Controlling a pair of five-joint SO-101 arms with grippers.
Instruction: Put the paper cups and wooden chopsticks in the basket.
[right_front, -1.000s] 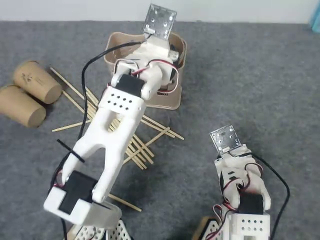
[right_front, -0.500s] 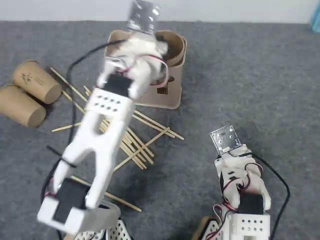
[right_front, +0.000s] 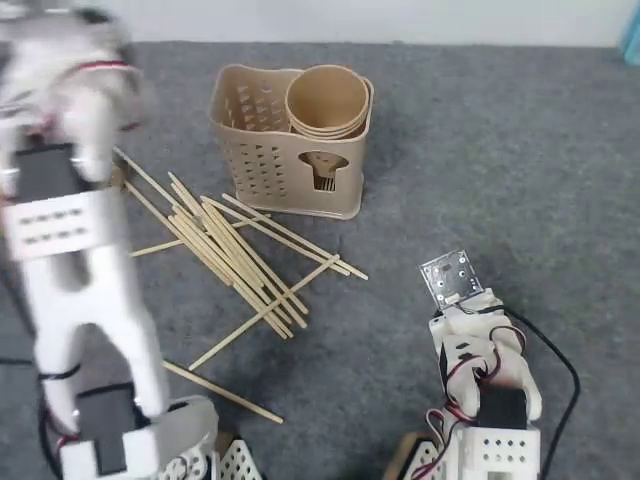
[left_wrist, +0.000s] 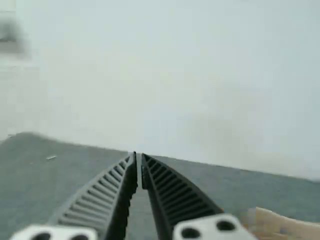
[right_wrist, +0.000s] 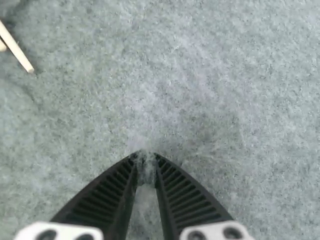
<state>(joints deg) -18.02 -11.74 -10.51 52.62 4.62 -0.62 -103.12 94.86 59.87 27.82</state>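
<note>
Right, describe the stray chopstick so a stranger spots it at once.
Find the beige basket at the far side of the grey carpet; before it lies a crossed heap of wooden chopsticks. The stray chopstick lies on the heap's near side, farthest from the basket, outside the tangle.

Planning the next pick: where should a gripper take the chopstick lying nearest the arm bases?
Probably mid-length on the chopstick, from straight above, jaws across it: it lies flat and thin, with bare carpet either side there.
</note>
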